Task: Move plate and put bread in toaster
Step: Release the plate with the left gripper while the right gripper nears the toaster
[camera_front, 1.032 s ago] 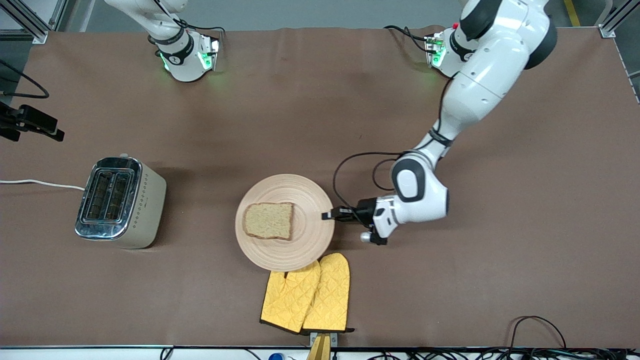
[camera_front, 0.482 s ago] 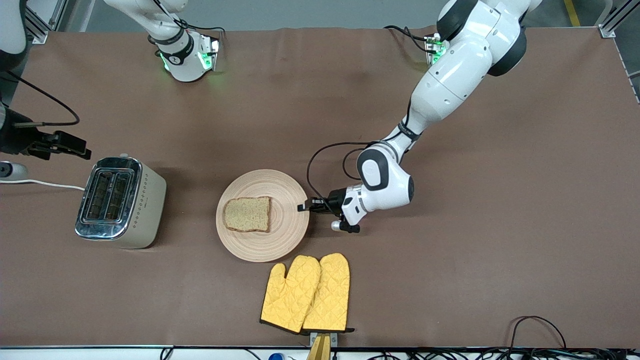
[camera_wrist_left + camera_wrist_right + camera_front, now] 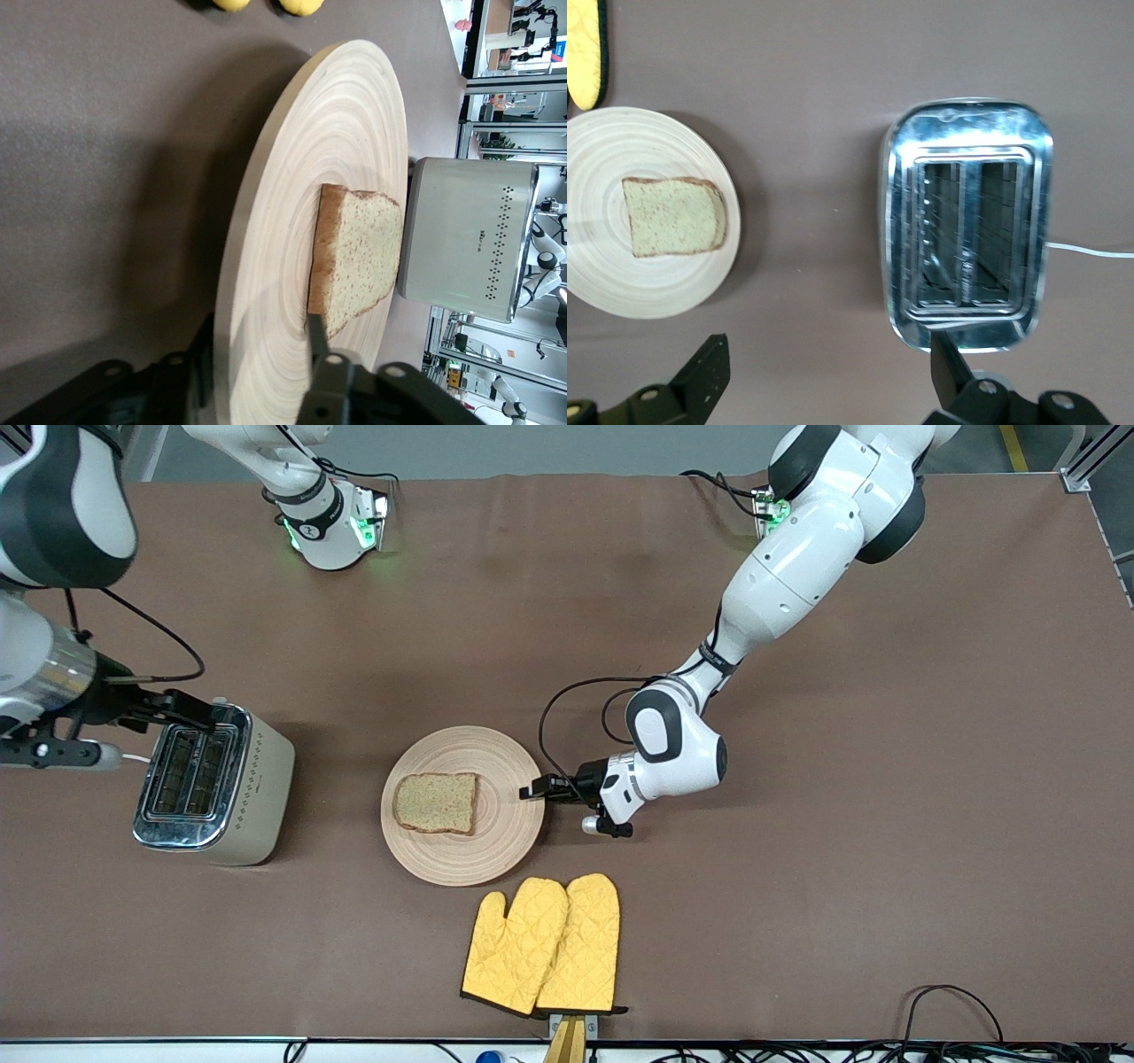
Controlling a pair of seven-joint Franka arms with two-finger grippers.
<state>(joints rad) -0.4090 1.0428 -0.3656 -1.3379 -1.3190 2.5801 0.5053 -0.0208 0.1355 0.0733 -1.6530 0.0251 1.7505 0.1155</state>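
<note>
The pale wooden plate (image 3: 498, 841) lies mid-table with the brown bread slice (image 3: 436, 802) on it. My left gripper (image 3: 534, 790) is opening to let go of the plate's rim at the side toward the left arm's end, one finger on top and one underneath. The left wrist view shows the plate (image 3: 354, 133), the bread (image 3: 359, 257), the toaster (image 3: 469, 239) and the left gripper (image 3: 257, 367). The chrome-topped toaster (image 3: 213, 784) stands toward the right arm's end, both slots empty. My right gripper (image 3: 188, 712) is open and empty, over the toaster's end. The right wrist view shows the right gripper (image 3: 826, 372), the toaster (image 3: 967, 226), the plate (image 3: 620, 288) and the bread (image 3: 673, 217).
A pair of yellow oven mitts (image 3: 542, 943) lies nearer the front camera than the plate, close to its rim. The toaster's white cord (image 3: 1090, 251) runs off toward the table's end. Brown table (image 3: 797, 912) surrounds everything.
My left gripper has drawn the plate with the bread toward the toaster and away from the mitts. My right arm has swung in over the toaster's end.
</note>
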